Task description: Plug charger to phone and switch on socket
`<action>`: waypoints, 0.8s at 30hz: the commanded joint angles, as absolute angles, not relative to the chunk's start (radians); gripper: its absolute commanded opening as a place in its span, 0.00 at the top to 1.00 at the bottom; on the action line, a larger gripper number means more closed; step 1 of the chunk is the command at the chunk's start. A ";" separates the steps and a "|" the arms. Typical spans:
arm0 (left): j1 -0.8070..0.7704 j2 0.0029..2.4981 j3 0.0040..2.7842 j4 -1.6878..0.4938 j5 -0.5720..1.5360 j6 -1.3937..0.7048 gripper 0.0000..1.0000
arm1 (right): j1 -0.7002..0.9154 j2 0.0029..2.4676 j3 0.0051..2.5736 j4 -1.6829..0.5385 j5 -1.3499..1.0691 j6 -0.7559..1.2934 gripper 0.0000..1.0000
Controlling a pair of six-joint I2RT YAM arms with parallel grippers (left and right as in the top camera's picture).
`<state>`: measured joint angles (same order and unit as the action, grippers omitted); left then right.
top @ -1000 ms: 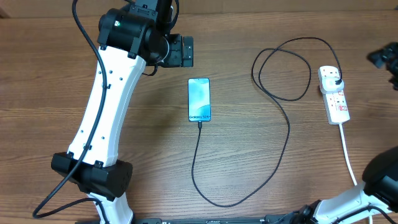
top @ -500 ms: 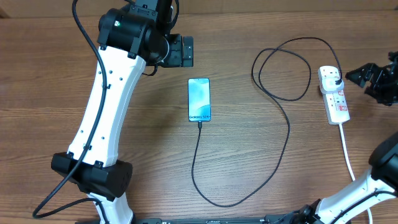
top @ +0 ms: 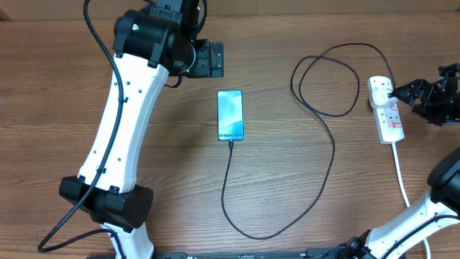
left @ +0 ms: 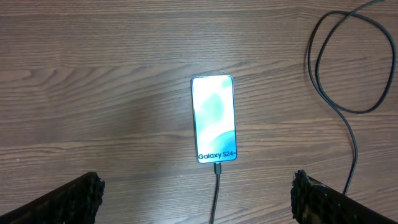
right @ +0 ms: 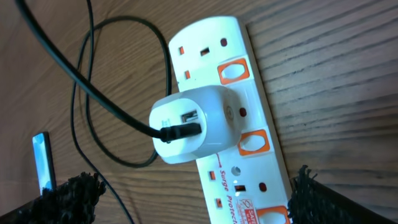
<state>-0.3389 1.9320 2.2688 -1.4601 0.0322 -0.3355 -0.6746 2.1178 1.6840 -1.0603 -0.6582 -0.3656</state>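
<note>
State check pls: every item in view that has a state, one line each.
phone: flat on table, screen lit, charger plugged into its bottom edge.
charger: other end in white adapter, which is seated in socket.
socket: switches in view, cannot tell on or off.
left end effector: open, empty, above table beyond phone.
right end effector: open, empty, beside socket.

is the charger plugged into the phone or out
Plugged in: the charger runs straight into the bottom edge of the phone, just below the Galaxy S24+ lettering.
</note>
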 commanded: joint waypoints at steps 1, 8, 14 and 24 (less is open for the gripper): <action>-0.334 1.937 2.269 -1.462 0.022 -0.317 0.00 | -0.652 2.123 1.641 -1.021 -0.690 -0.375 0.00; -0.334 1.937 2.269 -1.462 0.023 -0.317 0.00 | -0.599 2.123 1.596 -0.955 -0.701 -0.374 0.00; -0.334 1.937 2.269 -1.462 0.022 -0.317 0.00 | -0.567 2.123 1.596 -0.941 -0.646 -0.362 0.00; -0.334 1.937 2.269 -1.462 0.022 -0.317 0.00 | -0.567 2.123 1.596 -0.935 -0.629 -0.318 0.00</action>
